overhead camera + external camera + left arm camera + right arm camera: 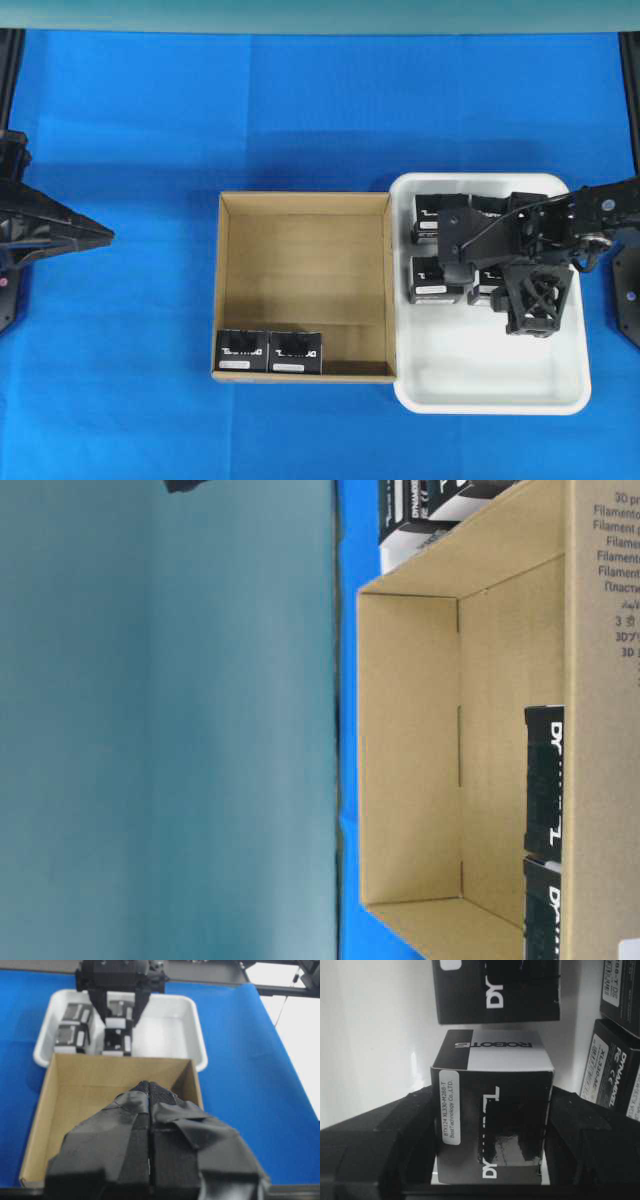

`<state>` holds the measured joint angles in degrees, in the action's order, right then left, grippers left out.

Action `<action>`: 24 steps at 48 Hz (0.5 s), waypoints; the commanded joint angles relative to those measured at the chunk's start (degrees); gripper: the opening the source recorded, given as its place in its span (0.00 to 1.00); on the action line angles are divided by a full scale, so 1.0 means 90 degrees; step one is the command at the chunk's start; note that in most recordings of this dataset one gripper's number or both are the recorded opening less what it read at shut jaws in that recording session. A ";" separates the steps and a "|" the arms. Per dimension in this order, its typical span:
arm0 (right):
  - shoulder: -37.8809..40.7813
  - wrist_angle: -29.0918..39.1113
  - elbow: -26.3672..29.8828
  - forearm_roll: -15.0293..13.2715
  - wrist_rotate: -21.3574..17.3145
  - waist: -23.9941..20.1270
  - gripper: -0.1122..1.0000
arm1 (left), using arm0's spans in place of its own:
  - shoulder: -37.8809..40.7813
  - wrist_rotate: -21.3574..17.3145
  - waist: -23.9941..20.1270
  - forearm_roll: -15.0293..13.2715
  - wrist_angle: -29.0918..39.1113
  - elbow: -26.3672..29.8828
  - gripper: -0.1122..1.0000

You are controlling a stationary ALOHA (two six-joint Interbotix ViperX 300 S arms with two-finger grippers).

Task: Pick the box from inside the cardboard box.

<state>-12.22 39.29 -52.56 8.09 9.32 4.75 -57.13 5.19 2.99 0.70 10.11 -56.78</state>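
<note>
My right gripper [492, 1120] is shut on a small black box [490, 1110] with white lettering and a white label. It hangs over the white tray [490, 400], right of the cardboard box [305, 203]. Seen from the left wrist, that gripper [120, 1010] straddles the box [119, 1014] from above. I cannot tell whether the box rests on the tray floor. Two more black boxes [241, 351] [295, 351] stand inside the carton at its front left corner. My left gripper [150, 1086] is shut and empty, well left of the carton [100, 235].
Three other black boxes stand in the tray's back half [440, 210] [435, 278], close round the held one. The tray's front half is bare white. The carton's right wall touches the tray's left rim. Blue cloth covers the table [150, 120].
</note>
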 commanded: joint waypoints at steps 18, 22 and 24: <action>0.0195 -0.0068 0.0020 -0.0010 -0.0020 0.0039 0.65 | 0.0059 0.0020 0.0010 0.0020 -0.0029 0.0215 0.03; 0.0205 -0.0068 0.0029 -0.0010 -0.0020 0.0039 0.65 | 0.0059 0.0020 0.0020 0.0020 -0.0029 0.0215 0.03; 0.0205 -0.0068 0.0029 -0.0010 -0.0010 0.0039 0.65 | 0.0059 0.0020 0.0020 0.0020 -0.0029 0.0215 0.03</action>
<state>-10.90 39.02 -52.65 8.09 9.23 4.92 -57.04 5.27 2.99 0.79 10.11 -56.34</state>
